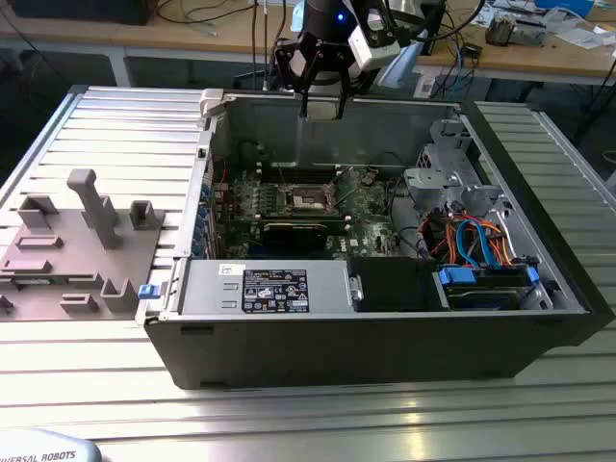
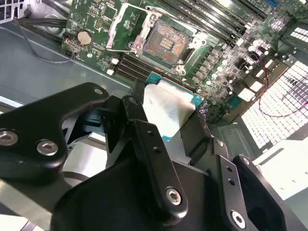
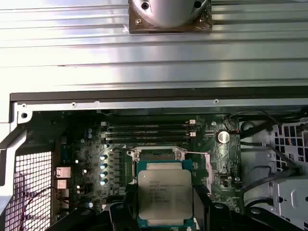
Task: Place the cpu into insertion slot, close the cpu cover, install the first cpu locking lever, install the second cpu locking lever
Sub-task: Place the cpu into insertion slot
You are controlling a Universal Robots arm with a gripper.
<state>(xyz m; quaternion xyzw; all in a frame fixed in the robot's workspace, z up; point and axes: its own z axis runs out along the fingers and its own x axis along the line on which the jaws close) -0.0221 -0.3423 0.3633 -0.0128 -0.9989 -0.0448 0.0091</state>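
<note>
End effector point(image 3: 166, 204) clamped on the cpu point(image 3: 166, 190) by opposite edges — chip held flat, well above the uncovered insertion slot point(image 2: 166, 42), likely so it seats level.

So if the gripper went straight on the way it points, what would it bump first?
Probably the green board right around the open insertion slot, with the cpu it carries touching first. The gripper points down into the case, but depth is hard to judge.

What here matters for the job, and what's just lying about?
Job: gripper holding cpu; insertion slot, empty; cpu cover, open.
Lying about: grey fixture plate, power supply, coin battery, cables.
</note>
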